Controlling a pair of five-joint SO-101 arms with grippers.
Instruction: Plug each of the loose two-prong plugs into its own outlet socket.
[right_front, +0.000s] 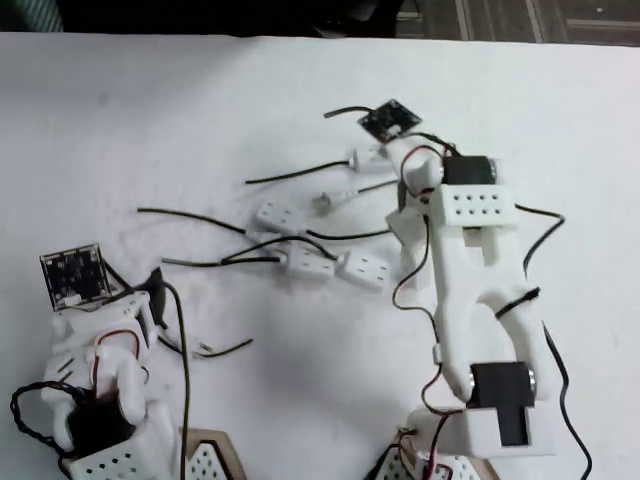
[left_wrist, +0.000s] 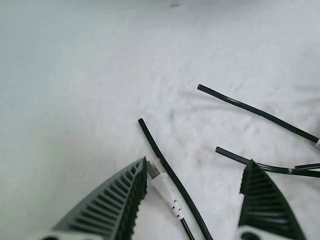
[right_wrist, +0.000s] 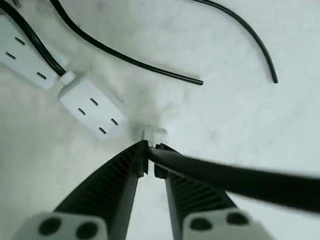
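White worktop all over, with black cords and white outlet blocks scattered across the middle. From the high view, three outlet blocks can be counted lying close together, and the right arm is stretched out past them toward the far edge. What its gripper is up to can't really be made out from up there, since the tip is mostly hidden under the arm's own parts. That gets sorted by the right wrist view: the right gripper is pinched almost closed on a small white plug, whose black cord runs back over one finger. The plug is held just beside the nearest outlet block but apart from it, and whether it's lifted or resting on the worktop can't be told. A second block is cut off at the frame edge. In the left wrist view the left gripper is seen spread wide with nothing gripped. A second plug is lying on the worktop between the fingers, right up against one of them. A few loose cord ends are lying just beyond. In the high view that plug is too small to be picked out with any confidence.
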